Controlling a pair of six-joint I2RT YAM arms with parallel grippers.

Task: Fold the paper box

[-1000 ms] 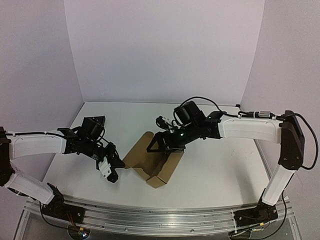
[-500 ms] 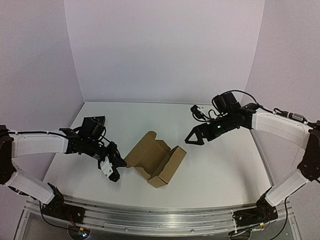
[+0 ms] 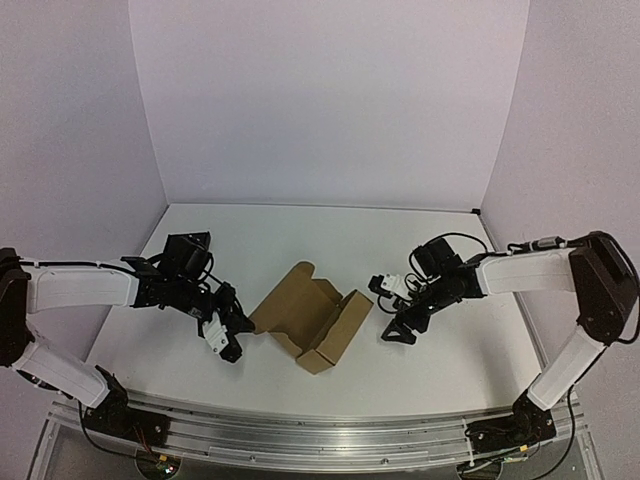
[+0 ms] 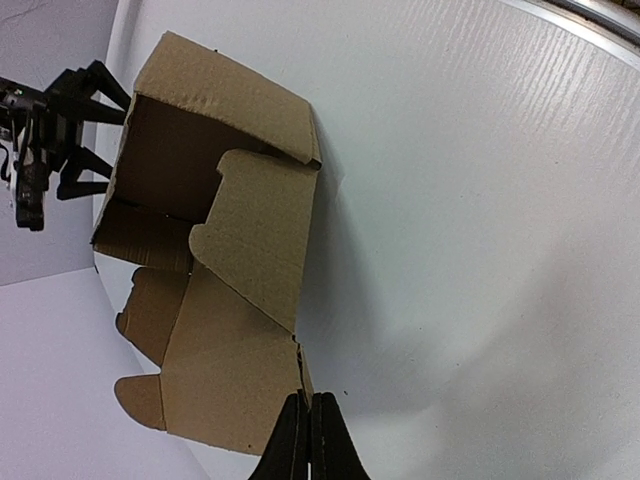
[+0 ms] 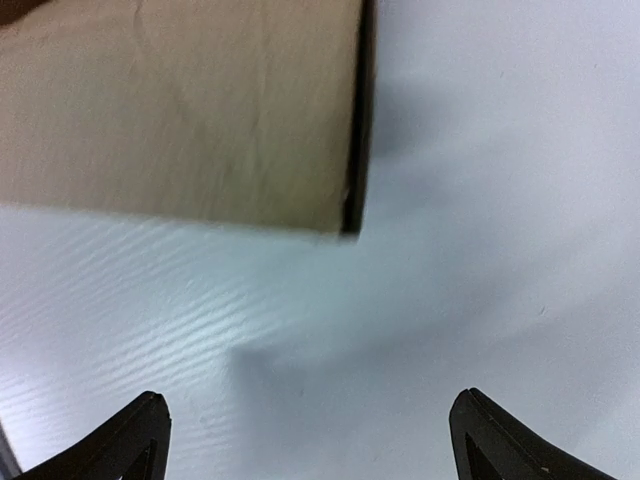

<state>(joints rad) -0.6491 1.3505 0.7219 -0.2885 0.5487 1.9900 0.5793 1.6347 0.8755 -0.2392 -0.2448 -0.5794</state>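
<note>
**White table, half-made box between two grippers**

Pale lilac walls (image 3: 330,100) close in a white table (image 3: 450,370) on three sides. On it, about midway between the two arms, lies the box (image 3: 312,322). It is brown card, partly formed: one end is raised into a shallow open tray, and the other lies as a flat panel with rounded tabs.

The left gripper (image 3: 230,343) sits low over the table at the flat end. Its fingers (image 4: 298,440) are pressed together with no gap between them. In the left wrist view the box spreads straight ahead of the tips and off to one side. The panel's near corner reaches right up to the tips, touching or just short of them. I cannot tell whether any card is nipped between them. Beyond the panel lies a tabbed flap, and past that the tray's walls stand up.

The right gripper (image 3: 398,330) is low at the tray end, just beside the box and apart from it. Its fingers (image 5: 135,440) stand wide apart, with bare table between them. In the right wrist view, which is blurred, the box's outer wall lies ahead of the tips. It stretches across in front of one finger, and its end edge falls about in line with the middle of the gap.
</note>
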